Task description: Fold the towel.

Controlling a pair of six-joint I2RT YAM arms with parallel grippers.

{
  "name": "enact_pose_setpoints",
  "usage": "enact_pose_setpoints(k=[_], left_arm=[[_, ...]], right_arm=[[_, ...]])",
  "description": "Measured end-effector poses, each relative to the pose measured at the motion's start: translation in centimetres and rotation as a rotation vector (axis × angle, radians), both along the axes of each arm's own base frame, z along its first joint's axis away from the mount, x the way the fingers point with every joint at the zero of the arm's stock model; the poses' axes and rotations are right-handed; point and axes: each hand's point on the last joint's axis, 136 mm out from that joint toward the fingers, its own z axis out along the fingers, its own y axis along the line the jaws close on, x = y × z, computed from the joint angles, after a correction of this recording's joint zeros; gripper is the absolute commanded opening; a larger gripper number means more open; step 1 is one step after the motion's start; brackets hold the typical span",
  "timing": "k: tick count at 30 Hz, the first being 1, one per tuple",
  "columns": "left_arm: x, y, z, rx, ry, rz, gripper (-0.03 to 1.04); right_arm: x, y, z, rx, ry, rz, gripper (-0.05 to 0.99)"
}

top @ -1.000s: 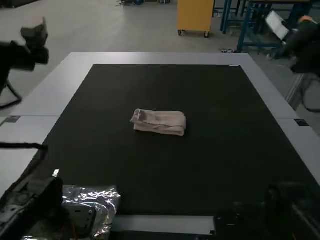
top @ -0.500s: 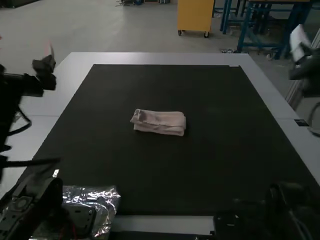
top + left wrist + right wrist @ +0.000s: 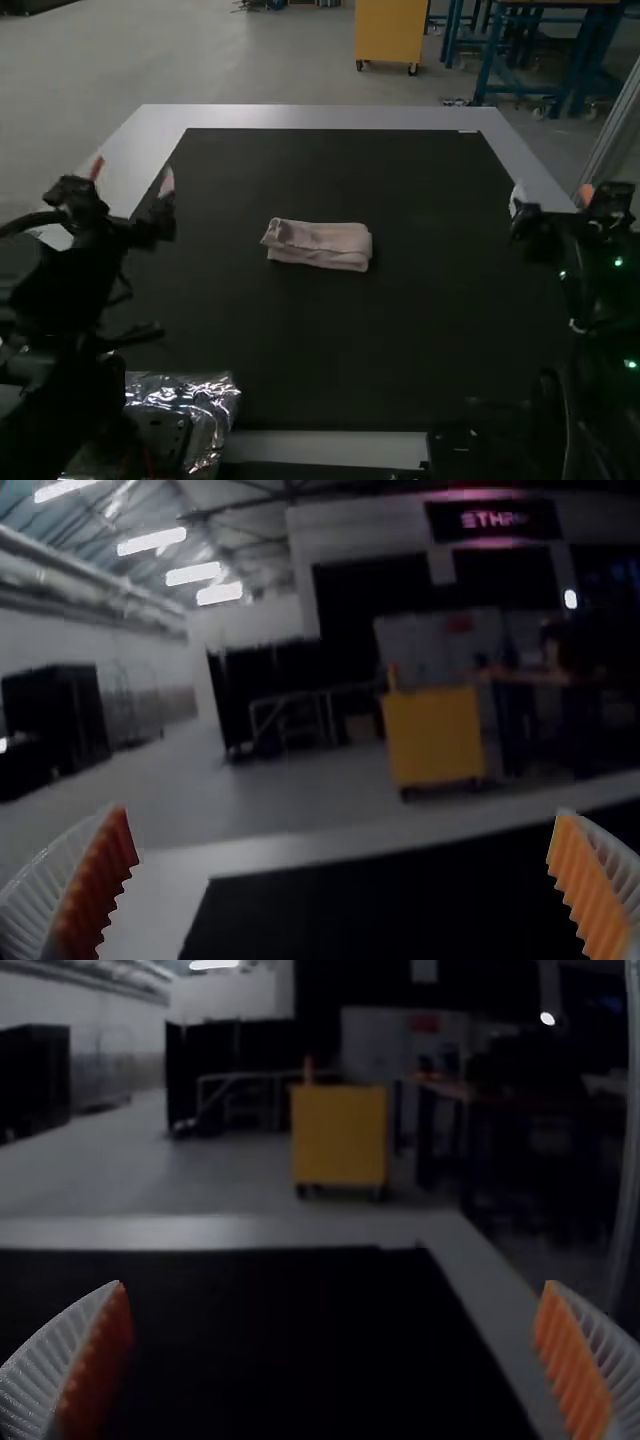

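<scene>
Your left gripper: wide open, empty, by left edge of black mat, probably keeping clear. Towel: compact layered bundle, mid-mat, ungripped; fold looks done. Your right gripper: wide open, empty, by mat's right edge.

The towel lies folded on the dark mat — well apart from crinkled plastic.

Exposure: dim, all views.
Light source: white overhead ceiling lights, left wrist view.
Glare: bright, broken highlights on the crinkled plastic.
Shadow: faint, soft, along the towel.
Mat: near-black, surface detail lost.
Table rim: pale, evenly lit.
Wrist-view backgrounds: blurred, deep shadow areas.
</scene>
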Motion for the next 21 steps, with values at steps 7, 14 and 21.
enact_pose_setpoints(k=[7,14,21], left_arm=[[1.1,0.3,-6.6,-0.021,0.273,0.016,0.97],[1.1,0.3,-6.9,-0.035,0.285,0.015,0.97],[1.1,0.3,-6.9,-0.038,0.285,0.015,0.97]], right_arm=[[0.6,-1.1,-7.0,-0.082,0.243,-0.069,0.91],[0.6,-0.5,-7.6,-0.129,0.266,-0.034,0.91],[0.6,0.0,-7.6,-0.142,0.264,-0.005,0.91]])
